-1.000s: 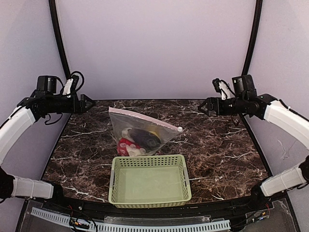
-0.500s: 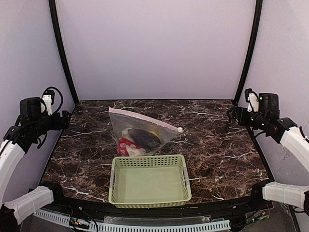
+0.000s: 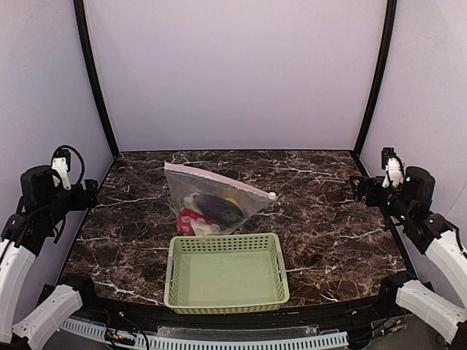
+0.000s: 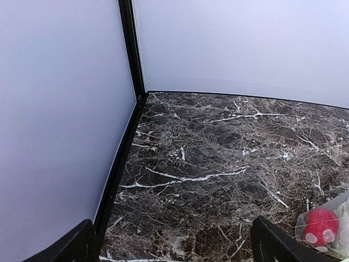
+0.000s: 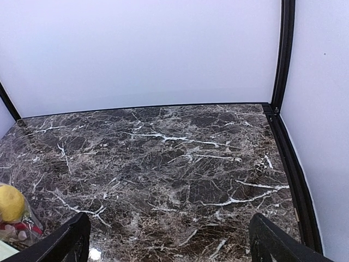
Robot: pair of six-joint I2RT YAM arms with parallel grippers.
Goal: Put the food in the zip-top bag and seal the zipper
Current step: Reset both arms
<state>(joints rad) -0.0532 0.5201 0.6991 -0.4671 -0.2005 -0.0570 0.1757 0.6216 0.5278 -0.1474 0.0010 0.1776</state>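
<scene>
Top external: left arm (image 3: 36,211), right arm (image 3: 414,205) withdrawn outward; zip-top bag (image 3: 213,198) unmoved.

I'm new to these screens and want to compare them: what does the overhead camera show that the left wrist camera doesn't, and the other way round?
Only the overhead view shows the green basket, the whole clear bag with its zip strip and several toy foods inside, and both arms out at the sides. Only the left wrist view gives a close look at the back left corner of the table, framed by the open fingers of the left gripper. Both show the dark marble table and a red toy inside the bag.
</scene>
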